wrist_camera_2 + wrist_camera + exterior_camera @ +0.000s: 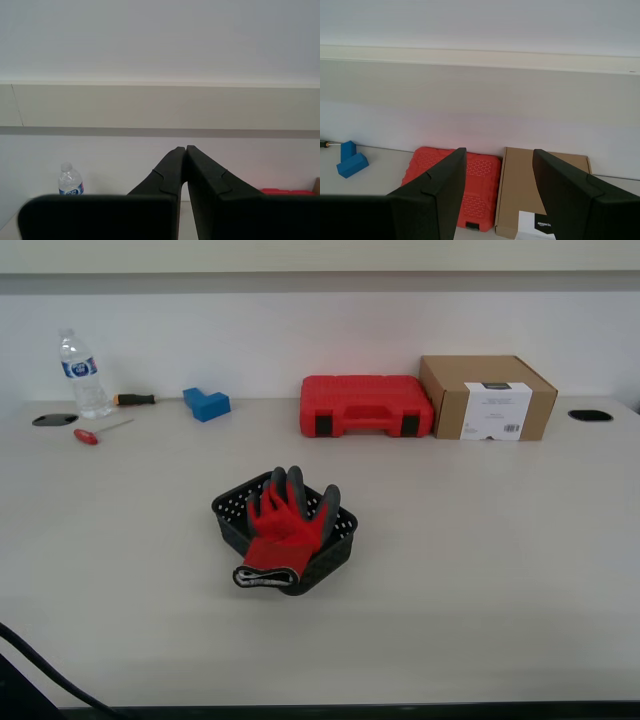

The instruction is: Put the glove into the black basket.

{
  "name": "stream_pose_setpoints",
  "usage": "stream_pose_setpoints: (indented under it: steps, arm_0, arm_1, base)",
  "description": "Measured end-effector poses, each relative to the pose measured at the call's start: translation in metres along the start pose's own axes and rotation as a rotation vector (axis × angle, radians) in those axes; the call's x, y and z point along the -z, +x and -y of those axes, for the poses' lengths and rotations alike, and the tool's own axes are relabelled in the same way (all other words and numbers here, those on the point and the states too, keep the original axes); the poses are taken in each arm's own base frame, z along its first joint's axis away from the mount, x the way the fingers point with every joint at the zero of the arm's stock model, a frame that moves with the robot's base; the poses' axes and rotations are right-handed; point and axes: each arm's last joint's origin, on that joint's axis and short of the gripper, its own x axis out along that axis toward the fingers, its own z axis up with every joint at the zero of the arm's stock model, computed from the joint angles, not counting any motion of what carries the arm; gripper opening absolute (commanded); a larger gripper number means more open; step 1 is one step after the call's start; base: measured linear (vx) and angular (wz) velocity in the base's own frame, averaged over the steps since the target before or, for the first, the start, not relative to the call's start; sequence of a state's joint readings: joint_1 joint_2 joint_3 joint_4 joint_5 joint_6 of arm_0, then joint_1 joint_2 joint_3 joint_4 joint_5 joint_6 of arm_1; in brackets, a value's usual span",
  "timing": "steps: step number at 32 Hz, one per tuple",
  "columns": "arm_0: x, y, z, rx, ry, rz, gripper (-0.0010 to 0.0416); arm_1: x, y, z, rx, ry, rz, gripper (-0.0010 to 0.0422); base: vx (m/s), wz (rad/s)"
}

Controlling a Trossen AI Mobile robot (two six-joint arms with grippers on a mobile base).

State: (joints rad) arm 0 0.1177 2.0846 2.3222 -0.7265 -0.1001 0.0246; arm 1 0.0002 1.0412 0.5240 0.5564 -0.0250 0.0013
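The red glove (285,527) with dark grey fingertips lies across the black basket (230,512) in the middle of the table. Its black-and-white cuff (264,578) hangs over the basket's near rim. Neither gripper shows in the exterior view. In the first wrist view my first gripper (499,155) is open and empty, raised and pointing at the back wall. In the second wrist view my second gripper (185,149) is shut with nothing between its fingertips, also raised toward the wall. The glove and basket are out of both wrist views.
A red tool case (366,405) and a cardboard box (487,397) stand at the back. A blue block (206,403), two screwdrivers (98,432) and a water bottle (80,373) are at the back on the exterior view's left. A black cable (40,668) crosses the near corner.
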Motion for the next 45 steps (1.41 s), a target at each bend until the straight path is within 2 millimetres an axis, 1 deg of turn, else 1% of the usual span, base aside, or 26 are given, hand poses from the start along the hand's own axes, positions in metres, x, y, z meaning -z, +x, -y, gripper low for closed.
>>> stream_pose_setpoints:
  steps: [45]
  arm_0:
    - [0.0, 0.0, -0.0002, 0.0, 0.0, 0.0, 0.0183]
  arm_1:
    - [0.0, 0.0, 0.0, 0.0, 0.0, 0.0, 0.0]
  base:
    - [0.0, 0.0]
